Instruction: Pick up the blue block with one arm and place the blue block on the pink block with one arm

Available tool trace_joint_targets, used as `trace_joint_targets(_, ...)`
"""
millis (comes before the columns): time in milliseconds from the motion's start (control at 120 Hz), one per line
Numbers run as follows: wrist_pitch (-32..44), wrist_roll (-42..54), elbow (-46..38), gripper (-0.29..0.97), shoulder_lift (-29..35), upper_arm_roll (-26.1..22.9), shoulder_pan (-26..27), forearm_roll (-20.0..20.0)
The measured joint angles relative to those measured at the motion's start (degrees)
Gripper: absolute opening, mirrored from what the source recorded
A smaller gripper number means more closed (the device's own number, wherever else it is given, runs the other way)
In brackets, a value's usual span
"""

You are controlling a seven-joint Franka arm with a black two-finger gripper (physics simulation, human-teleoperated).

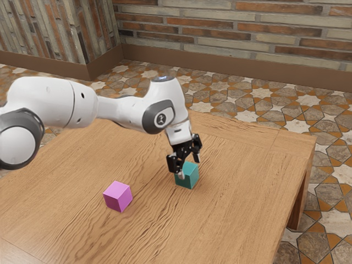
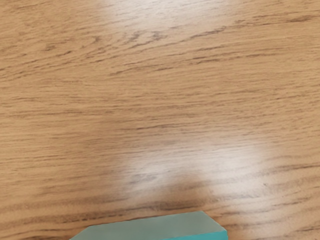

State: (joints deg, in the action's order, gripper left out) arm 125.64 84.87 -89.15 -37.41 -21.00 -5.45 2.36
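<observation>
Exterior view: arm reaches in from the exterior view's left, gripper [image 1: 184,165] down on the blue block [image 1: 191,176], which reads more teal than blue. Block sits on the worktop [image 1: 247,187] near its middle, and looks to be resting flat, not lifted. Whether the fingers are clamped on it or only set beside its faces, I cannot tell.

Pink block [image 1: 117,196] lies well apart, nearer the camera and toward the exterior view's left, upright, nothing on top.

Wrist view: top edge of the blue block [image 2: 165,227] just under the hand, bare wood grain beyond.

Judgement: step in hand is the grasp, early in the task. Next move calls for a firm hold on two opposite faces, then a straight lift clear of the worktop before carrying across to the pink block. Stacking not yet begun.
</observation>
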Motion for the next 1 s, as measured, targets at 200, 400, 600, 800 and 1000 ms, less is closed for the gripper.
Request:
trace_joint_targets(200,1.01,1.43,-0.05,0.68,-1.85,0.25,0.08,0.36)
trace_joint_targets(400,2.95,2.34,0.0,0.68,-2.86,0.79,0.08,0.5)
trace_joint_targets(600,4.04,2.95,0.05,0.68,-3.32,0.93,0.09,0.66)
trace_joint_targets(800,4.52,2.86,0.04,0.41,-3.36,2.09,0.06,0.84)
trace_joint_targets(1000,4.75,2.39,-5.81,0.32,5.12,2.12,-0.29,-0.05)
